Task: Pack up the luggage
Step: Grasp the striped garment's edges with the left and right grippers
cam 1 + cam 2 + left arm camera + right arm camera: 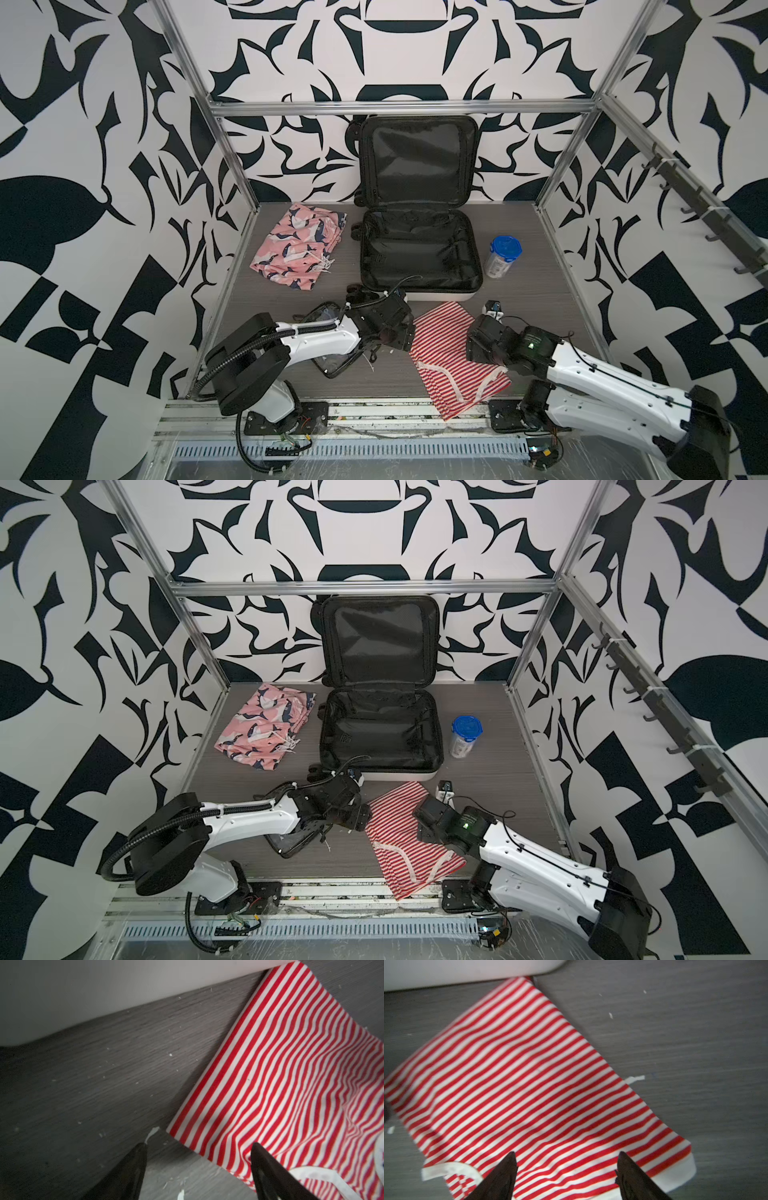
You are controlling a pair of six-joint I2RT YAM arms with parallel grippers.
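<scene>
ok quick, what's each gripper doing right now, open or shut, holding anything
left gripper: open, holding nothing, at the edge of the red striped garment
right gripper: open, holding nothing, over the red striped garment

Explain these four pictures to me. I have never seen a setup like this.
Two white robot arms, the left arm and the right arm, are mounted at the near edge of a grey table. Both top views look down on the whole scene from overhead. The other two pictures come from cameras on the wrists, looking out past each gripper's black fingers.

On the table lie an open white suitcase with nothing packed in it, pink patterned shorts, a blue-lidded canister, a clear pouch partly under the left arm, and a red-and-white striped top.

The left gripper and the right gripper are both open over the striped top, holding nothing.
</scene>
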